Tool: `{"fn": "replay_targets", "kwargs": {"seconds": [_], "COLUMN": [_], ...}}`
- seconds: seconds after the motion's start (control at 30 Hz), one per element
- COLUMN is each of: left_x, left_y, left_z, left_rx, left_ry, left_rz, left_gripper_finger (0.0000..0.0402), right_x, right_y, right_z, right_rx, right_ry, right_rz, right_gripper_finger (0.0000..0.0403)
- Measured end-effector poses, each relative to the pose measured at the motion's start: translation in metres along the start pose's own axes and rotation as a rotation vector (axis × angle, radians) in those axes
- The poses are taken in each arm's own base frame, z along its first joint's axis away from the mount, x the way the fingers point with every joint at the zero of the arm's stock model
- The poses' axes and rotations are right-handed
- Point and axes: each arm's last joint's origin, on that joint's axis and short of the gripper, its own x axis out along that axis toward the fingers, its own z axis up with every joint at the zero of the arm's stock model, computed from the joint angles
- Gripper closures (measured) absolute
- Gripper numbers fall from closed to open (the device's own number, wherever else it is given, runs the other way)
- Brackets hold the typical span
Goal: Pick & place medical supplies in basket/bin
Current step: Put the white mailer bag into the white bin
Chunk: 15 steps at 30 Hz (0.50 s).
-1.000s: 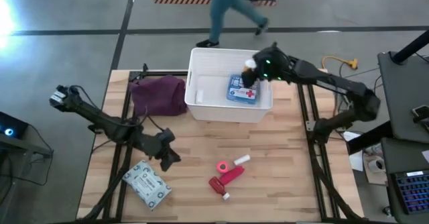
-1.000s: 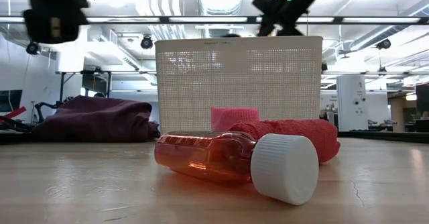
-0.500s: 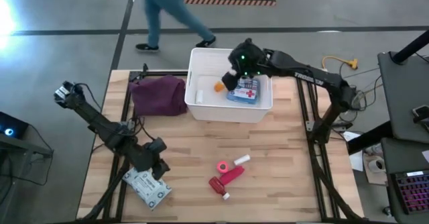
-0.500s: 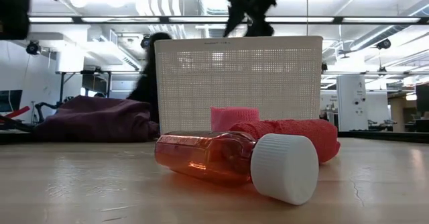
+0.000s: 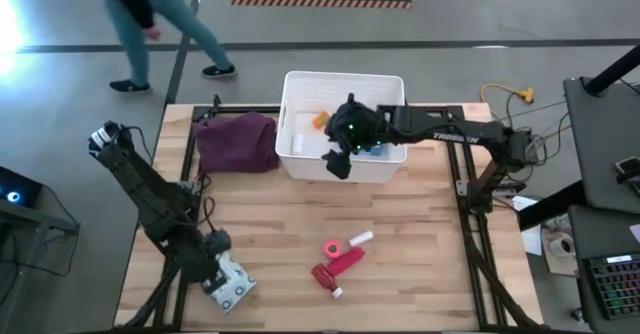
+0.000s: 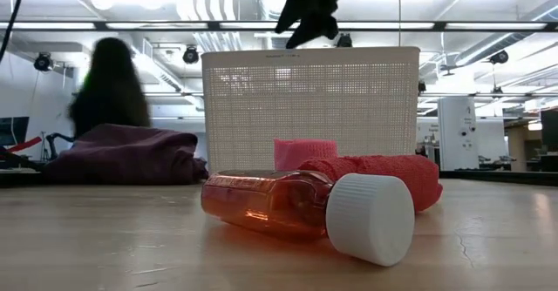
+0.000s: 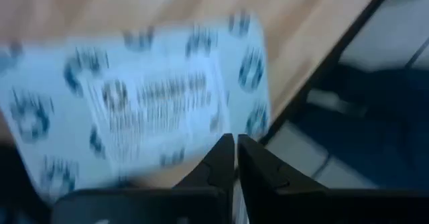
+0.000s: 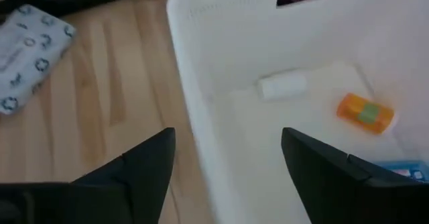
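The white tub (image 5: 300,164) stands at the table's far middle and holds a blue box (image 5: 372,150), a small orange bottle (image 8: 365,111) and a small white bottle (image 8: 283,87). My right gripper (image 8: 228,163) hovers open and empty over the tub's near wall (image 5: 337,159). The grey-white patterned packet (image 5: 236,288) lies flat near the table's near left corner. My left gripper (image 7: 234,147) is shut and points down at the packet's edge (image 7: 147,103). The pink tape roll (image 5: 330,247), a red tube (image 5: 338,266) and a white bottle (image 5: 360,238) lie on the near middle. My left gripper comes from above with shut fingers at the packet's long edge (image 7: 221,127); whether the fingertips touch it, I cannot tell. The packet lies flat on the table.
A maroon-purple cloth (image 5: 238,141) lies left of the tub. Bare wood spreads between the tub and the near items. A person (image 5: 150,14) walks on the floor beyond the far edge. In the low view a red bottle with a white cap (image 6: 296,206) lies in front.
My right gripper has swept from the tub's far right corner across it to its near wall. The small orange bottle now lies on the tub floor. My left gripper has moved toward the near edge and now hangs over the patterned packet.
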Motion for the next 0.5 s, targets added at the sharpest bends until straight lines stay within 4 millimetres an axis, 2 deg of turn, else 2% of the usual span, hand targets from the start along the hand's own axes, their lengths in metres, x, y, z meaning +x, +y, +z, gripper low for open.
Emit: {"fn": "replay_targets", "kwargs": {"seconds": [0.23,0.33,0.5], "left_x": [0.029,0.044,0.071], "left_y": [-0.008,-0.009,-0.008], "left_z": [-0.014,-0.019,-0.016], "left_rx": [0.043,0.052,0.05], "left_ry": [0.274,0.299,0.294], "left_rz": [0.109,0.162,0.256], "left_gripper_finger": [0.0401,0.0401,0.0401], "right_x": [0.018,0.018,0.017], "right_y": [0.002,0.002,0.004], "right_z": [-0.016,-0.017,-0.016], "right_rx": [0.043,0.044,0.042], "right_ry": [0.034,0.03,0.01], "right_rz": [0.004,0.0,0.006], "right_gripper_finger": [0.0169,0.0176,0.0183]}}
